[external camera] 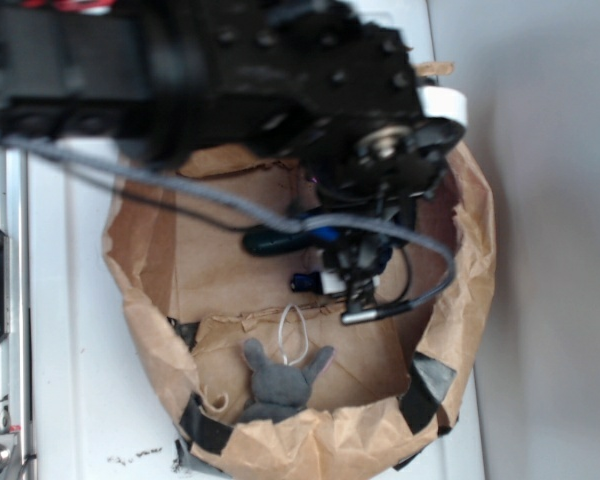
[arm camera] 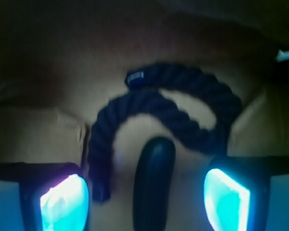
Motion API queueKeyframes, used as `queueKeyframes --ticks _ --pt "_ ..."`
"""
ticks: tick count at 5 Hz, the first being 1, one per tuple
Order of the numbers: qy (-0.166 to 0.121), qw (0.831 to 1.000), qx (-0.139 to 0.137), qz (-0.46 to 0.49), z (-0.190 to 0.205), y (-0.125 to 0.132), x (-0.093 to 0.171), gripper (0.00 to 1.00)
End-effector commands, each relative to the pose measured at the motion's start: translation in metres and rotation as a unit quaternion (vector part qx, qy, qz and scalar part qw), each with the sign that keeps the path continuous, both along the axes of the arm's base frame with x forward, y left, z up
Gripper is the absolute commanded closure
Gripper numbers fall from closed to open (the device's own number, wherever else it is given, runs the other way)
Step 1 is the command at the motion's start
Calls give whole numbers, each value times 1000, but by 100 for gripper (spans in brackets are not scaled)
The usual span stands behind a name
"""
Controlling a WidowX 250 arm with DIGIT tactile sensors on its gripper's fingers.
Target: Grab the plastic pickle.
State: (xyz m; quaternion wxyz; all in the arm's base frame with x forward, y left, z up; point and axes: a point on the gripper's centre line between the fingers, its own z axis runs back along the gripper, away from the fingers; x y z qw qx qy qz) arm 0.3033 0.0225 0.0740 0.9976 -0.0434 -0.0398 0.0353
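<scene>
In the wrist view the plastic pickle (arm camera: 153,180) is a smooth, glossy dark green piece lying lengthwise on the brown paper. It lies midway between my gripper's (arm camera: 145,202) two glowing cyan pads (arm camera: 65,202), with a gap on each side. The gripper is open and touches nothing. The navy blue rope (arm camera: 178,103) curls just beyond the pickle, and one end of it lies near the left pad. In the exterior view the gripper (external camera: 365,295) hangs low inside the paper basin, and the arm hides most of what lies under it.
A crumpled brown paper bag (external camera: 472,250) with black tape forms a walled basin around everything. A grey plush animal (external camera: 275,385) lies near its front wall beside a white string loop (external camera: 295,335). A grey cable (external camera: 230,205) hangs across the basin.
</scene>
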Motion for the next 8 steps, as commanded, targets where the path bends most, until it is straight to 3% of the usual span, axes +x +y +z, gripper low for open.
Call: queueKeyframes --ticks 1,3,6,8 --pt "-26 999 -28 0 5 15 -5 0" --pt "-21 1000 -3 -10 -18 14 19 0" --pt "-27 997 24 -63 -6 11 -25 0" --pt "-30 997 40 -65 -14 9 -41 0"
